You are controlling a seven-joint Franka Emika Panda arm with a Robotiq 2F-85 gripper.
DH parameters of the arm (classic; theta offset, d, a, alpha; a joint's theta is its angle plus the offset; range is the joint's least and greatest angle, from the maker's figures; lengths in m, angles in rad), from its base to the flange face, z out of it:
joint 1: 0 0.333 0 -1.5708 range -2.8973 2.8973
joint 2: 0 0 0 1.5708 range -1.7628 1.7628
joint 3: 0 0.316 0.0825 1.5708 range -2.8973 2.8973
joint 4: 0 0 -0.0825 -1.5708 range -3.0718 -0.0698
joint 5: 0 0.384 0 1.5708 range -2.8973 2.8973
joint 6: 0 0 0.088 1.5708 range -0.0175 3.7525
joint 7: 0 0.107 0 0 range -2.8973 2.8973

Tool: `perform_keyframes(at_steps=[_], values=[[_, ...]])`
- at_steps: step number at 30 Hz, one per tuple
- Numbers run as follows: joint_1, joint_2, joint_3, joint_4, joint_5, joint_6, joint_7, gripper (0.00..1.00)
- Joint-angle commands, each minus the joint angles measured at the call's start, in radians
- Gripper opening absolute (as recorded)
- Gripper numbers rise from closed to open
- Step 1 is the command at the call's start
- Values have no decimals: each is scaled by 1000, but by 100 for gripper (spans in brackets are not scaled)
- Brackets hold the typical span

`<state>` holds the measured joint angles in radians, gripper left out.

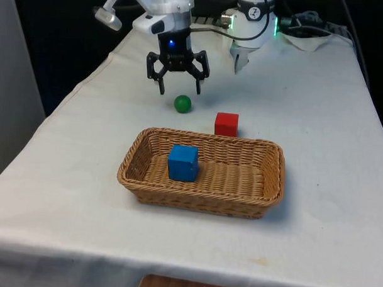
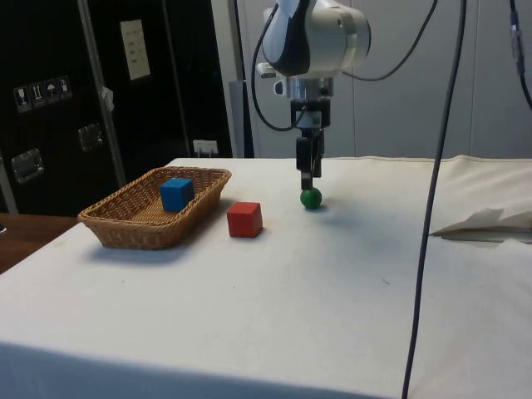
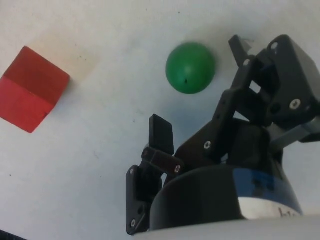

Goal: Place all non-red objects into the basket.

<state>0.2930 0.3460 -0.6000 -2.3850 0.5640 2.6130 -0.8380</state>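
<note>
Front view, jaws spread wide above green ball (image 1: pixel 183 103); red cube (image 1: pixel 226 124) beside basket (image 1: pixel 242 145), blue cube (image 1: pixel 182 163) inside

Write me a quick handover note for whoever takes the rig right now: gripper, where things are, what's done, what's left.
Gripper: open, holding nothing, hovering just above the green ball.
Blue cube: already in the wicker basket.
Green ball: on the cloth beyond the basket, not yet picked up.
Red cube: on the cloth beside the basket's far rim; it stays out.
Left: grasp the green ball and drop it in the basket.
</note>
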Motion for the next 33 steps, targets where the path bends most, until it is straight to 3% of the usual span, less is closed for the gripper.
perform_keyframes(at_steps=[1,3,6,13,14,15,16,22,23,24,31,32,33], values=[[-5,1,14,-2,25,25,-14,100],[0,6,4,0,6,9,-1,100],[-5,10,25,-5,44,46,-15,100],[-10,21,39,-1,70,47,-21,100],[0,25,24,-2,47,38,-4,100],[-11,23,40,0,74,46,-22,100],[-13,28,43,2,82,43,-24,100],[-13,52,52,10,140,44,-60,100],[0,60,34,8,120,37,-43,100],[-13,56,53,11,152,45,-68,100],[-10,79,55,18,215,44,-113,100],[0,83,42,15,197,37,-99,100],[-11,81,56,19,221,44,-117,100]])
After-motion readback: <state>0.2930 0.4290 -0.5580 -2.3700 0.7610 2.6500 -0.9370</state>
